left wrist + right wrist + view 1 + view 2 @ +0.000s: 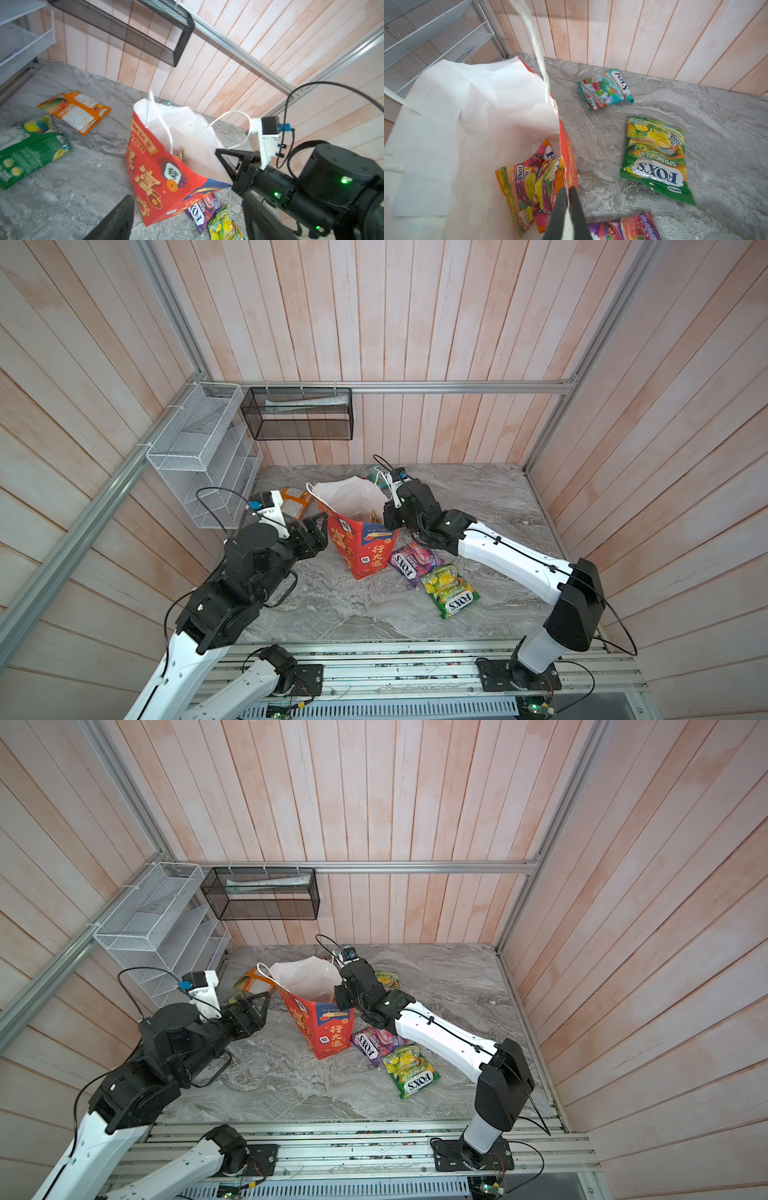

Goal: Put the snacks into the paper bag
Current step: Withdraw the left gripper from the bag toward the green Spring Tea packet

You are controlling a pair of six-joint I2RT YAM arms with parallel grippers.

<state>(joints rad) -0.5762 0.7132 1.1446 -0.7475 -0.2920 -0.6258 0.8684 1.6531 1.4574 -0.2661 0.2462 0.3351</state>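
- Right hand (568, 190) is clamped on the rim of the paper bag (361, 556). One finger is inside against the white lining and the other is outside on the red wall.
- Left hand (259, 1002) is close to the opposite side of the bag with its fingers apart and nothing between them. Whether it touches the paper is unclear. The left wrist view shows two dark, blurred fingers (118, 218).
- The bag stands in the middle of the grey marble counter (332, 614) with its mouth wide open and its white cord handles (230, 116) loose.
- At least two orange pouches (517, 187) lie overlapping on the bag's floor.
- In front of the bag, towards the right arm, a purple berries pouch (413, 566) lies just beside a yellow-green Spring Tea pouch (451, 589).
- Beyond the bag, a teal Mint Blossom pouch (605, 89) lies near the back wall. A second Spring Tea pouch (656, 158) lies apart from it.
- On the left arm's side, an orange pouch (74, 111) lies printed back up, and a green pouch (31, 153) lies near it.
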